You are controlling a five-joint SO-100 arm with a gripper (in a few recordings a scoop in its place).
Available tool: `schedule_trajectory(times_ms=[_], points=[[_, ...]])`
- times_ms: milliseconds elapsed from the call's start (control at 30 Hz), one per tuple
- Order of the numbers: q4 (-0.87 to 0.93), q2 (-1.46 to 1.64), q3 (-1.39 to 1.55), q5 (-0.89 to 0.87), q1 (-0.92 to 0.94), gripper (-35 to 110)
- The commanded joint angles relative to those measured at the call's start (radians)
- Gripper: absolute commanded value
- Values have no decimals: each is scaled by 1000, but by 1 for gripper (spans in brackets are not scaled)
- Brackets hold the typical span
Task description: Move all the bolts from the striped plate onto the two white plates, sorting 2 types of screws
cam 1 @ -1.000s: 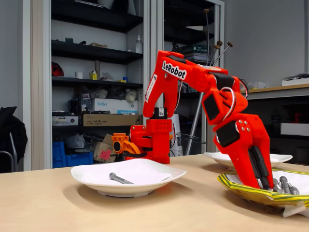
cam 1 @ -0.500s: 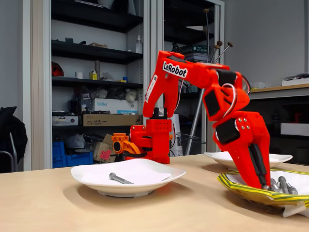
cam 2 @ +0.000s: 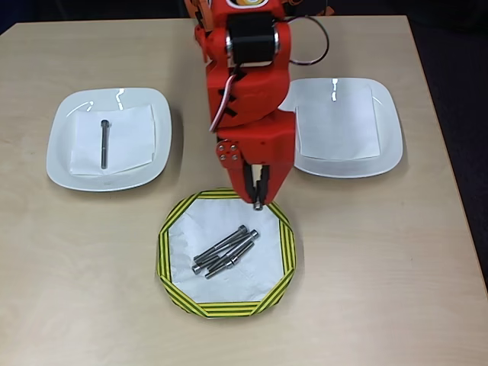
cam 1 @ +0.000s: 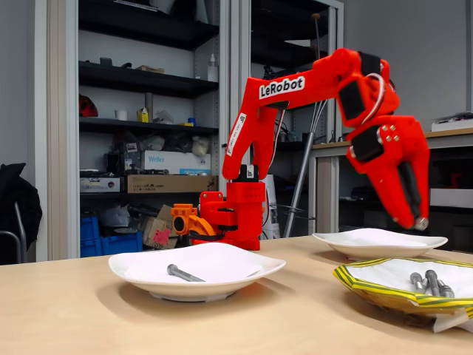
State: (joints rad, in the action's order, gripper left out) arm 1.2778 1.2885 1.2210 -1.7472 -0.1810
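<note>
My red gripper hangs above the far rim of the striped plate, well clear of it. Its fingers are shut on a small grey metal piece at the tips, which looks like a short bolt. At least four bolts lie bunched side by side in the striped plate's white centre. The left white plate holds one long bolt on a paper sheet. The right white plate holds a paper sheet with no bolt on it.
The arm's red base stands at the back of the wooden table between the two white plates. The table's right edge runs close past the right plate. Shelves and a cabinet stand behind the table.
The gripper has risen out of the striped plate, where its tips were down among the bolts, and now hangs high above the plate with a small grey piece in its tips.
</note>
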Motion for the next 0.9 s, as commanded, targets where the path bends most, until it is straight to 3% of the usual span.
schedule_trajectory(times_ms=[0, 267, 500, 667, 867], points=[[-8, 127, 101, -178, -117, 0], [-161, 301, 416, -538, -371, 0], [-138, 483, 614, -792, -545, 0], [-106, 574, 709, -857, -588, 1], [-192, 592, 772, -755, -563, 13]])
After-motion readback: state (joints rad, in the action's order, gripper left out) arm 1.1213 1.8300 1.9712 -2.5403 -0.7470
